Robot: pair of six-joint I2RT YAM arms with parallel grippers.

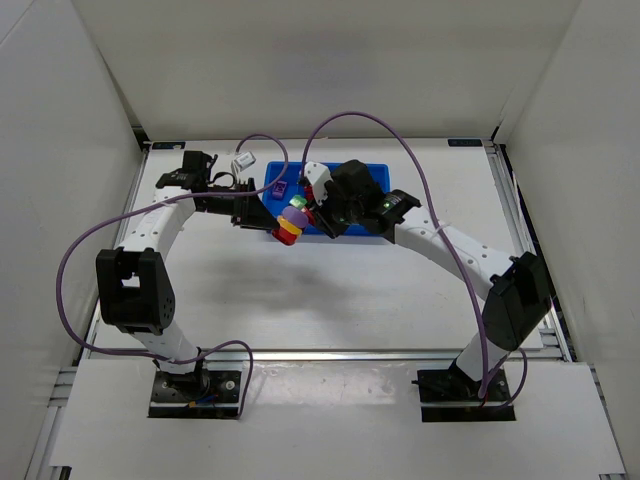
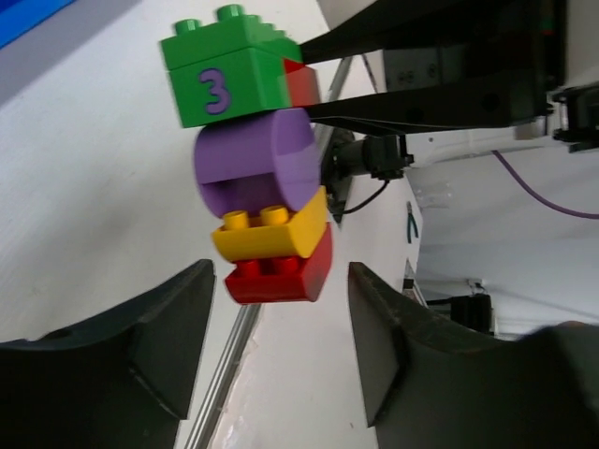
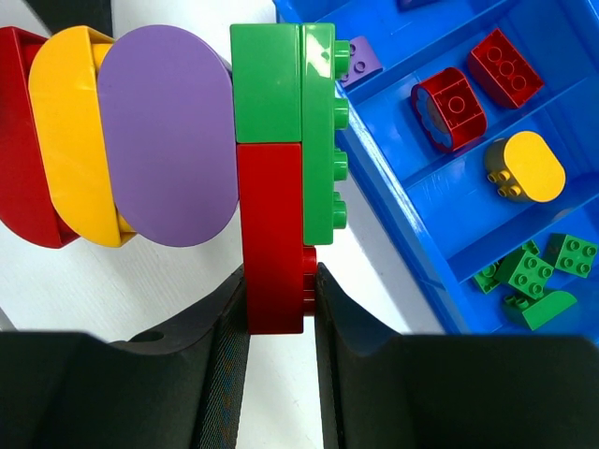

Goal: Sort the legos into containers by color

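The right gripper (image 3: pixel 281 290) pinches a red brick (image 3: pixel 271 224) at one end of a stack (image 3: pixel 168 140) of green, purple, yellow and red legos. The left gripper (image 2: pixel 281 281) stands wide around the stack's far red piece (image 2: pixel 281 276), with a gap on either side. The stack is just beside the tray (image 3: pixel 412 224). The tray's compartments hold red, yellow, green and purple pieces.

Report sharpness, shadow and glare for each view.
Top external: even, soft light; faint arm shadows on the table. Left wrist: the lego stack is sharp, the left fingers dark and soft, the background washed out. Right wrist: crisp bricks, slight sheen on the blue tray; the right fingers nearly black.
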